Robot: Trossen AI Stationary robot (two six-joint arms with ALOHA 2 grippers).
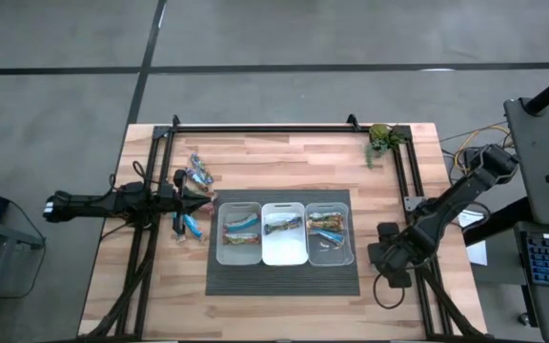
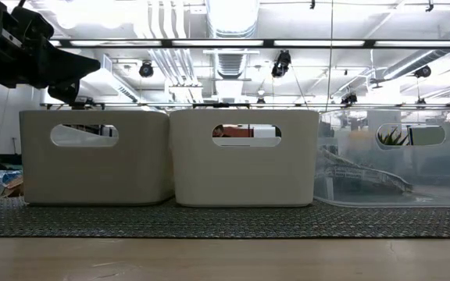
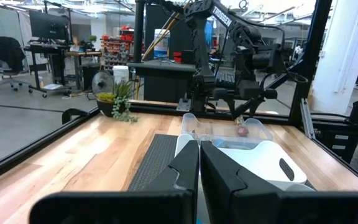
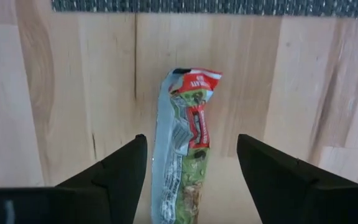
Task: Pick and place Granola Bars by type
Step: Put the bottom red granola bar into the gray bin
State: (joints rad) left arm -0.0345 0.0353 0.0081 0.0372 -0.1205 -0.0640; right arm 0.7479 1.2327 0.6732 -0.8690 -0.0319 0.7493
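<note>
Right end effector (image 4: 188, 171) hangs over the wood at the right side of the worktop (image 1: 284, 152), its fingers spread wide apart on both sides of one silvery granola bar with red marks (image 4: 185, 146) that lies flat, just off the dark mat (image 1: 284, 276). Left end effector (image 1: 193, 196) reaches in level from the left with its fingers pressed together, beside a small pile of loose bars (image 1: 196, 176). Three bins (image 1: 285, 232) sit side by side on the mat with bars inside each, and bare wood lies open toward the worktop's near edge.
</note>
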